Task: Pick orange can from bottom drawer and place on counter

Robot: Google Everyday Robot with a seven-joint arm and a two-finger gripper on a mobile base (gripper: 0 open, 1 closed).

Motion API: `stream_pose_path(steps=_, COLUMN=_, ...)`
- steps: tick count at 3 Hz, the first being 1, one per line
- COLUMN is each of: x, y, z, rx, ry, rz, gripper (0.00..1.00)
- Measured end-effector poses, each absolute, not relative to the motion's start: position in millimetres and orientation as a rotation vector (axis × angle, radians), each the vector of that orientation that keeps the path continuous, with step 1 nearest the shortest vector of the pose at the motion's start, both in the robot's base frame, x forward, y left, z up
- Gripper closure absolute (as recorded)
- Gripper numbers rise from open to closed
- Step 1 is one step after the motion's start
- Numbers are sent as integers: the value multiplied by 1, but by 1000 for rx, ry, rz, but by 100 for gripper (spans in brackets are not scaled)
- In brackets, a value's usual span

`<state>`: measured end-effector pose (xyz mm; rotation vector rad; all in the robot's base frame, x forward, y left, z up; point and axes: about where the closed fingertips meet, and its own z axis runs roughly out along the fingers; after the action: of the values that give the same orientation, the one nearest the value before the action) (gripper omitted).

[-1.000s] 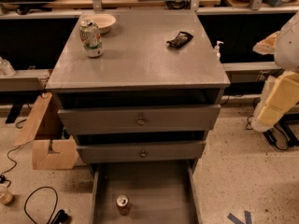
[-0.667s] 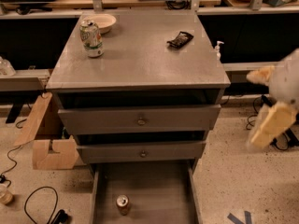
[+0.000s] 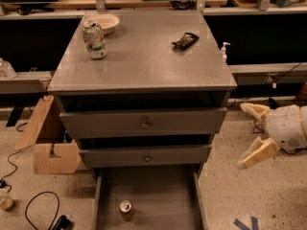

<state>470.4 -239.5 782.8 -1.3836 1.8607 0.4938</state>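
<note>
Camera view showed a green-and-white can (image 3: 94,40) near the back-left corner of the counter (image 3: 144,66), with a bowl (image 3: 106,22) just behind it. The orange can (image 3: 126,209) stood upright in the open bottom drawer (image 3: 165,195), left of centre toward the front edge. A dark packet (image 3: 185,40) lay near the counter's back-right corner. Beyond the cabinet's right edge, the gripper (image 3: 241,136) hung well above the floor, spread wide and empty.

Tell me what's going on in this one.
The robot's hand hangs open and empty to the right of the cabinet, well above the floor and well apart from the orange can. That can stands upright in the pulled-out bottom drawer, not yet picked. The counter holds a green-and-white can, a bowl and a small dark object.
</note>
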Motion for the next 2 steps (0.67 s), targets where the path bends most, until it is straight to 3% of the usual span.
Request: stream_pose_path(steps=2, x=471, y=-237, z=759, rx=-1462, ry=1773, rz=531, gripper=0)
